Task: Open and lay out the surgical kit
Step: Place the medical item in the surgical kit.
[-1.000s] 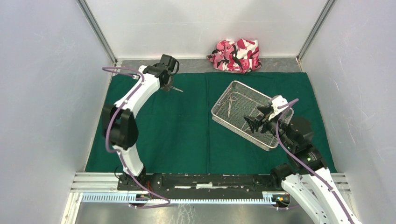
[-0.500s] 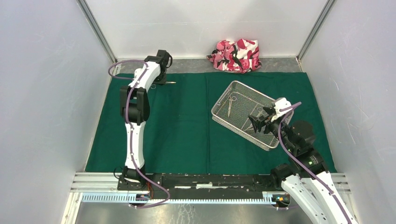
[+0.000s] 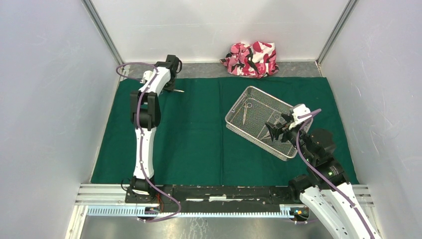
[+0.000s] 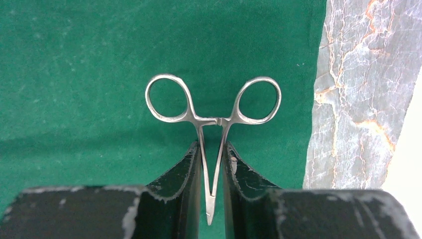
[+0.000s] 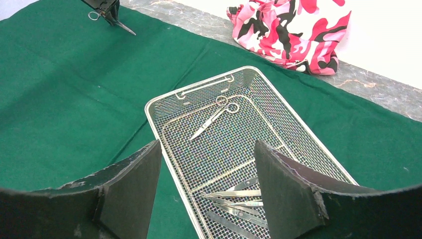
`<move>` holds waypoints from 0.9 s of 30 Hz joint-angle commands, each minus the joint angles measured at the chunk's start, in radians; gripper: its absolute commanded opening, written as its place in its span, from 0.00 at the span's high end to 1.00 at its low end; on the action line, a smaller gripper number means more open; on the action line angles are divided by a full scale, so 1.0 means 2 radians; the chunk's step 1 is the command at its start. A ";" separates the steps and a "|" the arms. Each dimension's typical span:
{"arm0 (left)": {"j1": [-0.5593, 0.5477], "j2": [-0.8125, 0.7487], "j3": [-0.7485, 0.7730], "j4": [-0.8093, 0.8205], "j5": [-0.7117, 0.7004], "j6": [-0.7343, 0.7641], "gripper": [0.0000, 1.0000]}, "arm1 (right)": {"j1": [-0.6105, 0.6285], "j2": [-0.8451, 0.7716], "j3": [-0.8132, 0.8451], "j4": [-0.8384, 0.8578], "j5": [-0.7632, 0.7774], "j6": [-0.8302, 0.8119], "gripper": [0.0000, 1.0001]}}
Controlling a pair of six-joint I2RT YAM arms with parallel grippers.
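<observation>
The dark green drape [image 3: 199, 129] lies spread flat on the table. The wire-mesh tray [image 3: 254, 140] sits on it at the right, turned at an angle. It holds small scissors [image 3: 245, 112] and several slim steel tweezers and blades [image 5: 234, 199]. My left gripper [image 3: 169, 88] is at the drape's far left corner, shut on ring-handled forceps [image 4: 214, 117]. The forceps' rings point left, just above the cloth [image 4: 74, 74]. My right gripper [image 3: 278, 130] is open and empty. It hovers over the near right part of the tray [image 5: 293, 112], above the tweezers.
A pink-white-black camouflage bundle [image 3: 251, 59] lies on the bare grey table behind the drape. A marbled grey table strip [image 4: 348, 99] borders the drape close to the forceps. White walls and metal posts enclose the left, back and right sides.
My left arm has lowered the forceps towards the drape's far left corner. The right gripper has barely moved.
</observation>
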 commanded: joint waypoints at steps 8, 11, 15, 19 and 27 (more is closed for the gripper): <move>0.019 0.011 0.031 0.016 0.003 0.033 0.66 | 0.003 0.022 0.010 0.004 0.018 -0.002 0.26; 0.021 0.000 0.036 0.008 0.009 0.044 0.45 | 0.004 0.034 0.024 -0.005 0.020 0.003 0.26; 0.030 -0.048 -0.001 0.018 0.050 0.044 0.30 | 0.004 0.049 0.050 -0.018 0.024 0.023 0.26; 0.032 -0.134 -0.054 0.056 0.066 0.078 0.27 | 0.004 0.079 0.070 -0.031 0.047 0.048 0.26; 0.024 -0.444 -0.361 0.319 0.154 0.320 0.14 | -0.008 0.267 0.115 -0.066 0.101 0.095 0.25</move>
